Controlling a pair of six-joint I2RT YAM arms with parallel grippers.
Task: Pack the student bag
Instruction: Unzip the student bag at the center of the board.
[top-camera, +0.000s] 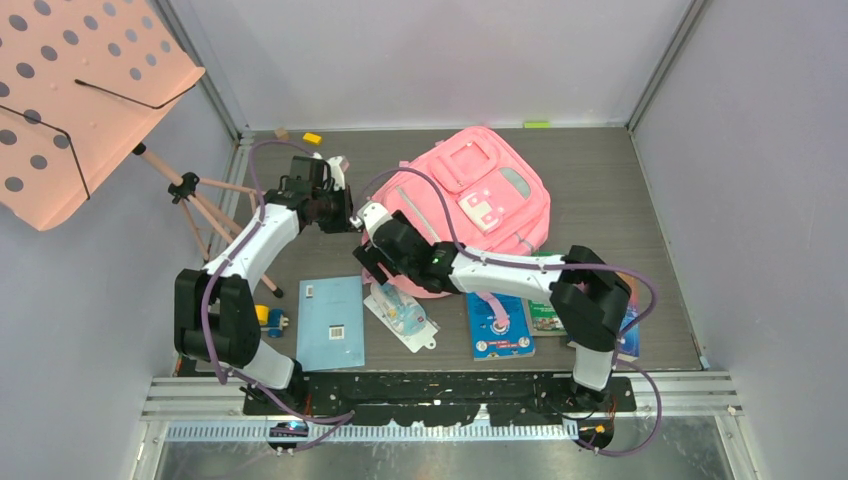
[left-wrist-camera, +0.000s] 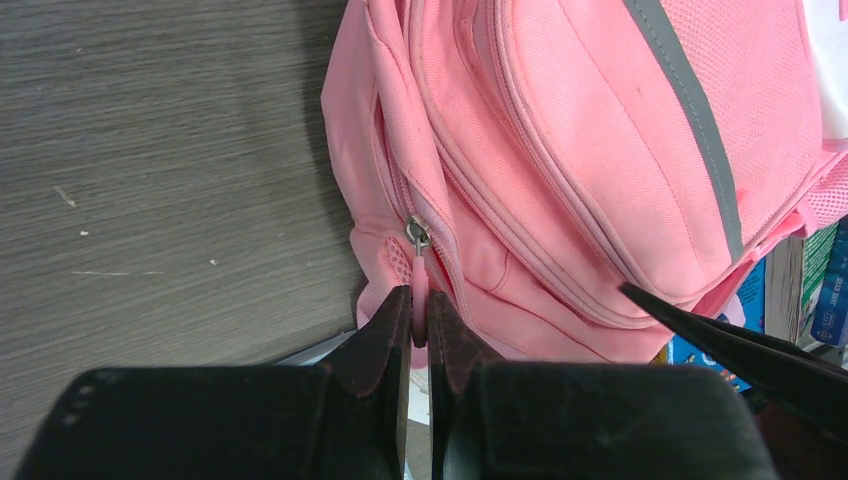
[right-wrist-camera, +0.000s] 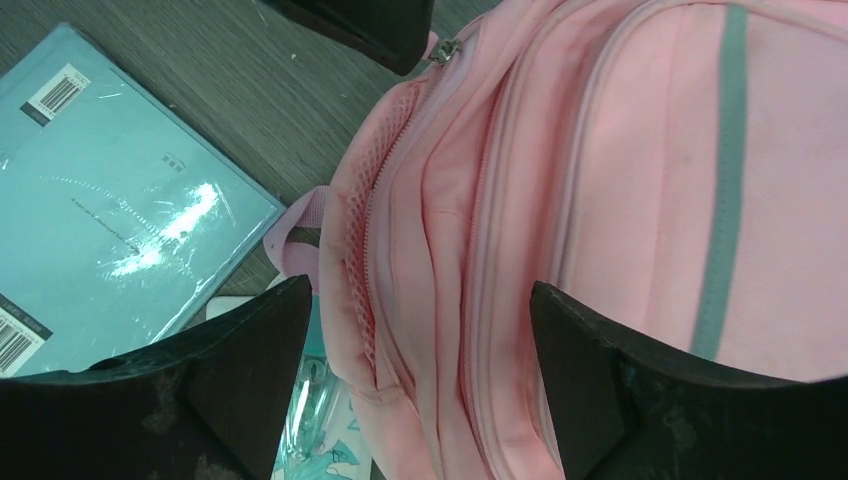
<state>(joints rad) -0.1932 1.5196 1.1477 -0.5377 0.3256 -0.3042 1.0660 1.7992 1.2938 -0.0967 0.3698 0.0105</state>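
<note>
At student bag (top-camera: 480, 190), left gripper (left-wrist-camera: 420, 310) pinching zipper pull (left-wrist-camera: 421, 272), right gripper (right-wrist-camera: 420, 290) spread above it

Pale grey-lilac wall panels (top-camera: 430, 60), joined by metal corner posts (top-camera: 205, 75), enclose a dark wood-grain table top (top-camera: 620, 190) under even light. A salmon-pink perforated music stand (top-camera: 80, 90) stands on a tripod (top-camera: 205, 205) at left.
</note>
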